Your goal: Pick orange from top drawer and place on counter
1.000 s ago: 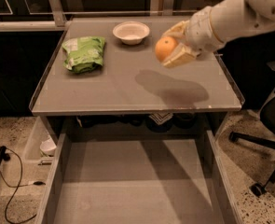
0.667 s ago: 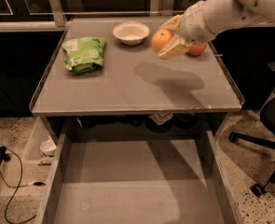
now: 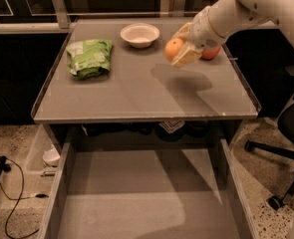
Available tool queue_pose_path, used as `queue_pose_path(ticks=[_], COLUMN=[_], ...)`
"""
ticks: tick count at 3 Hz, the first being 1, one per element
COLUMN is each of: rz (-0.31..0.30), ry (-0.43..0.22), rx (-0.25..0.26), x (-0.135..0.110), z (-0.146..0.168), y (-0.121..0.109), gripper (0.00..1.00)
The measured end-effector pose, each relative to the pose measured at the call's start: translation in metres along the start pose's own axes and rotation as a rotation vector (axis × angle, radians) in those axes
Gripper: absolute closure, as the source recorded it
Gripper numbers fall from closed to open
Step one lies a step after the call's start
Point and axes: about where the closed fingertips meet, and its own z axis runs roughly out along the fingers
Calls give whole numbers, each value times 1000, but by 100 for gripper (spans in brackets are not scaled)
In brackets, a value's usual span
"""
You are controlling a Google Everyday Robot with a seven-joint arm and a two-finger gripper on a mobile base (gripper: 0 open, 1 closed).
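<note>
My gripper [image 3: 180, 48] is shut on the orange [image 3: 174, 48] and holds it above the counter [image 3: 136, 91], over its far right part, just right of a white bowl. A shadow of the arm falls on the counter below it. The top drawer [image 3: 141, 203] is pulled out below the counter's front edge, and its grey bottom shows nothing in it. My white arm comes in from the upper right.
A white bowl [image 3: 139, 35] stands at the back middle of the counter. A green bag [image 3: 89, 57] lies at the back left. A red-orange apple [image 3: 211, 53] sits at the right, partly behind my gripper. An office chair base [image 3: 281, 163] is on the floor at right.
My gripper has carried the orange to the left and slightly farther back over the counter, closer to the bowl. The drawer and the other things have not moved.
</note>
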Motion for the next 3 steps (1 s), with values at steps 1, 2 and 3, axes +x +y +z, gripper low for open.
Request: queue_pose_path(ticks=[1,2,3], rz=[-9,-5,3], ry=[73,112,105], rx=[-33,-77,-131], x=[10,20,22], z=[9,20,29], y=[14,34,57], gripper=[100,100,100])
